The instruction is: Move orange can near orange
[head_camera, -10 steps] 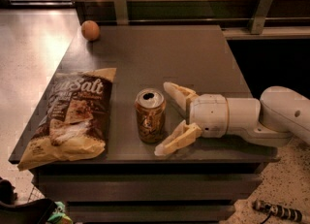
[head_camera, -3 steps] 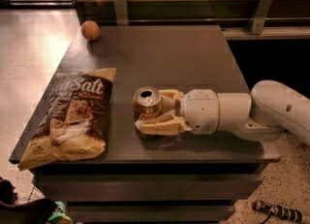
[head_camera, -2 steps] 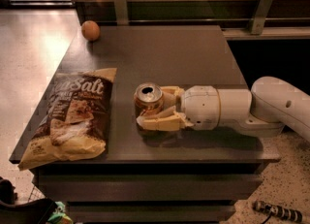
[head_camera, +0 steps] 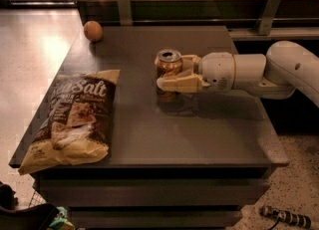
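Note:
The orange can point(head_camera: 167, 64), brownish-orange with a silver top, is upright and held just above the dark table point(head_camera: 199, 134), with its shadow under it. My gripper point(head_camera: 172, 74) reaches in from the right and is shut on the can, one cream finger point(head_camera: 180, 83) across its front and one behind. The orange point(head_camera: 92, 30) sits at the table's far left corner, well to the left of and beyond the can.
A large chip bag point(head_camera: 72, 119) lies flat along the table's left front side. A wall ledge with metal brackets point(head_camera: 269, 7) runs behind the table. The table's front edge point(head_camera: 149, 167) drops to shelves below.
The gripper closed on the can, lifted it slightly, and has carried it farther back on the table. The orange and chip bag have not moved.

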